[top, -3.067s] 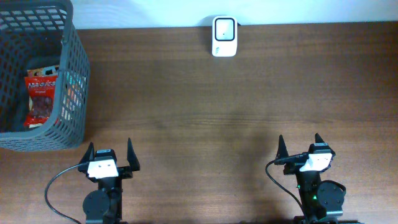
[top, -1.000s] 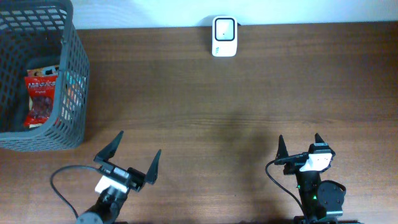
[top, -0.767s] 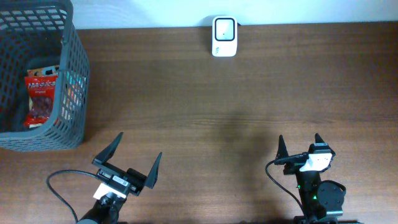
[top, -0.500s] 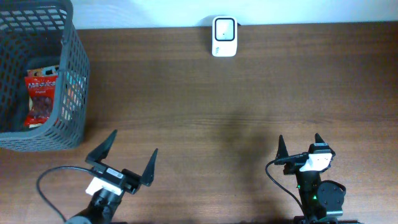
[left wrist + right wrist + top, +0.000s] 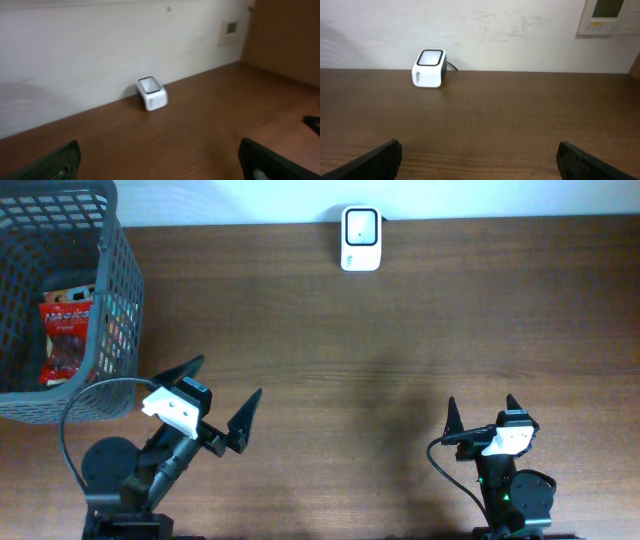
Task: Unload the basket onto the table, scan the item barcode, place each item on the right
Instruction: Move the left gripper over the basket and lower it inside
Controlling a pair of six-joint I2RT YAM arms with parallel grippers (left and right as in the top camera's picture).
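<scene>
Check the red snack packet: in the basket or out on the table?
In. The red snack packet sits inside the grey mesh basket, visible through its open top and side wall.

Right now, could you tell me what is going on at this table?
Nothing is held yet. The left gripper and right gripper are both open and empty at the table's near edge. The red snack packet lies in the grey basket, and the white scanner stands by the back wall.

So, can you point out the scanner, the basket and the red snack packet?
scanner [image 5: 360, 238]: overhead view, middle of its top face.
basket [image 5: 118, 330]: overhead view, its right grid wall.
red snack packet [image 5: 63, 340]: overhead view, middle of its front.
</scene>
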